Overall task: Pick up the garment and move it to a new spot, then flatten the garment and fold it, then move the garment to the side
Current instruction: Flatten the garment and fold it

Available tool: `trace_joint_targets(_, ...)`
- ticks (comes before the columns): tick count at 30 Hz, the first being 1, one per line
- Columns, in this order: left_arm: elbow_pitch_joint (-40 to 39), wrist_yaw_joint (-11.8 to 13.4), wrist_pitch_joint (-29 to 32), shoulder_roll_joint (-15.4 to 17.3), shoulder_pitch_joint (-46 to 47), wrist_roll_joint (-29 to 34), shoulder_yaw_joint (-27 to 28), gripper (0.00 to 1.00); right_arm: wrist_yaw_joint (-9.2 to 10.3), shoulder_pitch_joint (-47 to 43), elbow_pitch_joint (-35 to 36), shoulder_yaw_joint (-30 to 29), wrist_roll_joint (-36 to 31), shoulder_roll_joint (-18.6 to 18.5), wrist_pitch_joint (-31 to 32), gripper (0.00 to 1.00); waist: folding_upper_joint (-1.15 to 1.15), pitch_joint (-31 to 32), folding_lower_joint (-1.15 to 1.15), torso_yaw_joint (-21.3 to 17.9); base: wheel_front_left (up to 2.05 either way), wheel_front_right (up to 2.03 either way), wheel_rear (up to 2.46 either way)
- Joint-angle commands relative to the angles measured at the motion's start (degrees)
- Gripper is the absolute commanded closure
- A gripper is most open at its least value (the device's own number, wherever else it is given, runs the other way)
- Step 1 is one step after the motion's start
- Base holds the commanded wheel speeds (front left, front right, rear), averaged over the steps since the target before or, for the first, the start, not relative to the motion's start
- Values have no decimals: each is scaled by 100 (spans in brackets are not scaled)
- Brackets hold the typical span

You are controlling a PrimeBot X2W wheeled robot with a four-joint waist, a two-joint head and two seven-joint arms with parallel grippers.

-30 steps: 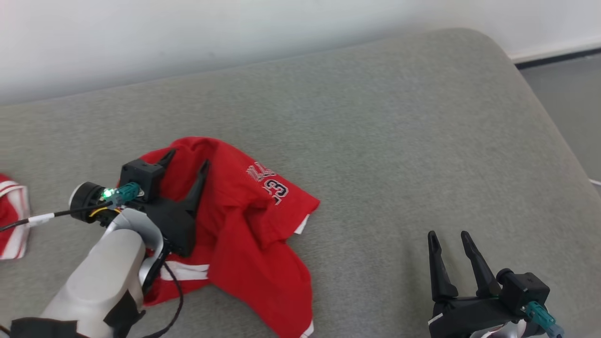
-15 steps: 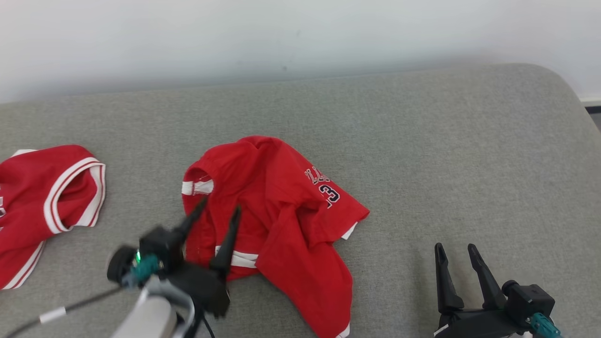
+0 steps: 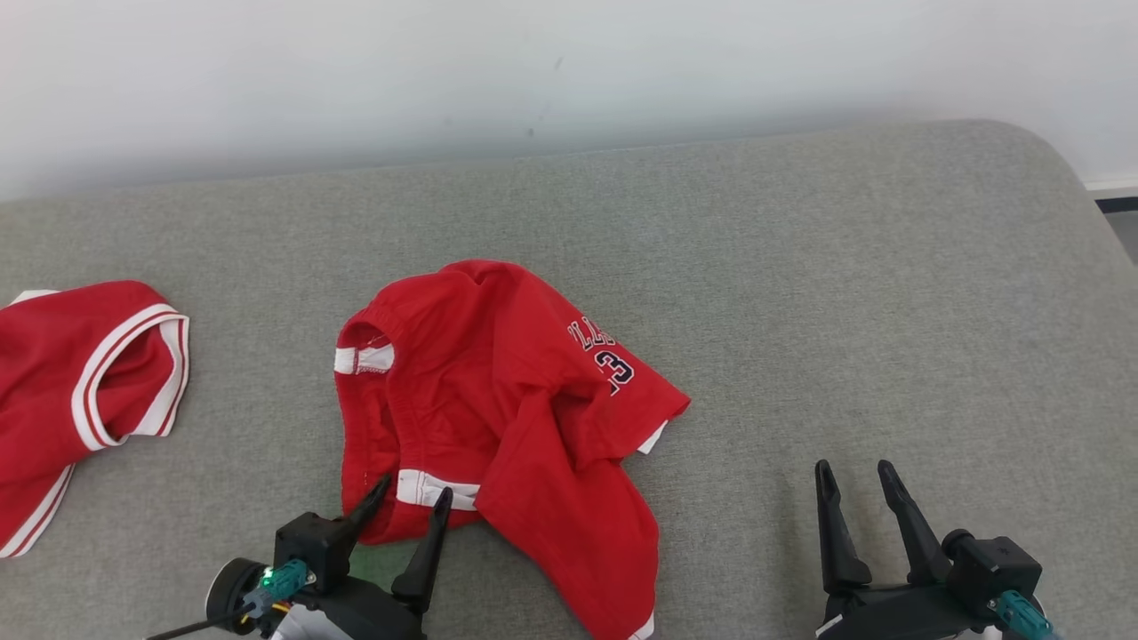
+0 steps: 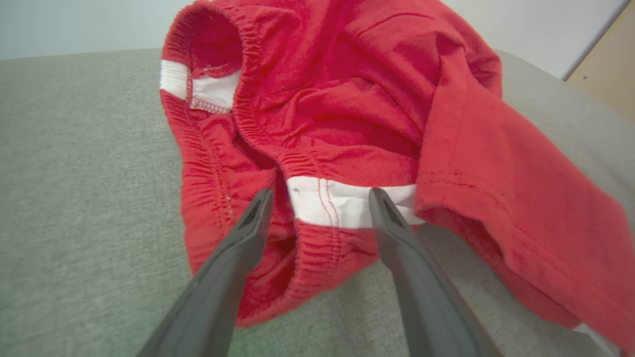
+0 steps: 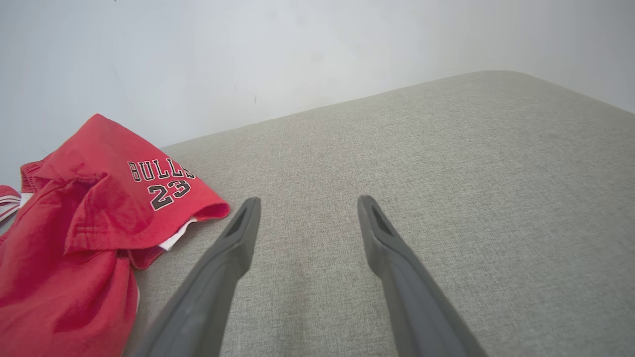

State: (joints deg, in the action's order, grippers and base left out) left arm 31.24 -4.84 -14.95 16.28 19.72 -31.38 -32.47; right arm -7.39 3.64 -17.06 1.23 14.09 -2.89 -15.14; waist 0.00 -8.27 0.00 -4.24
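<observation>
Garment [image 3: 498, 418] = red shorts. It lies loose and crumpled mid-way across the grey cushion [image 3: 800, 267], and neither gripper holds it. One leg is flopped over the body, the waistband [image 4: 238, 114] is bunched, and the "BULLS 23" print [image 5: 161, 181] faces the right side.

Left gripper [image 3: 413, 486]: jaws wide, empty, tips at the near edge of the garment. In the left wrist view the fingers straddle the white band [image 4: 347, 203] on the waistband. Can't tell if they touch cloth.

Right gripper [image 3: 853, 464]: jaws wide, empty, over bare cushion well right of the shorts.

A second red piece with white trim [image 3: 80, 373] sits at the far left, apart from the shorts.

Progress, my read:
- Pick and relocate: can't confirm from this, but the garment sits centred with clear space around it, so probably done.
- Flatten: not done. Heavy wrinkles, and the leg overlaps the body.
- Fold: not started.
- Move to the side: not started.

The left gripper looks lined up for a waistband grab to start the spread-out. The right needs to come in to the hem near the print.
</observation>
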Motion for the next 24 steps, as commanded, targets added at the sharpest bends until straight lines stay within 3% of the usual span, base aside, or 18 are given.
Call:
trace_joint_targets(1,86,-17,3,-9,39,-34,1,0,-20,33,0,18,8,4,-11,0,0,12,0,-65,0,0,0)
trace_joint_targets(2,116,-37,3,-17,56,-38,-11,23,-20,31,-3,22,13,5,-12,0,0,21,0,-89,0,0,0)
trace_joint_targets(3,107,-54,0,-31,92,-39,-14,66,-20,22,-3,25,16,5,-12,0,0,31,0,-102,0,0,0)
trace_joint_targets(4,94,-64,-3,-36,116,-37,-6,100,-20,7,-1,21,17,5,-11,0,0,40,0,-108,0,0,0)
trace_joint_targets(11,-162,-88,-16,-34,56,-44,108,100,-20,-189,-10,-67,1,6,-12,0,0,221,0,84,0,0,0)
trace_joint_targets(20,-1400,59,-15,53,-1105,-197,440,100,-20,-375,23,-6,-37,3,-12,0,0,518,0,513,0,0,0)
trace_joint_targets(24,-1405,104,-15,-11,-1573,-249,426,100,-20,-391,21,20,-53,4,-12,0,0,563,0,625,0,0,0)
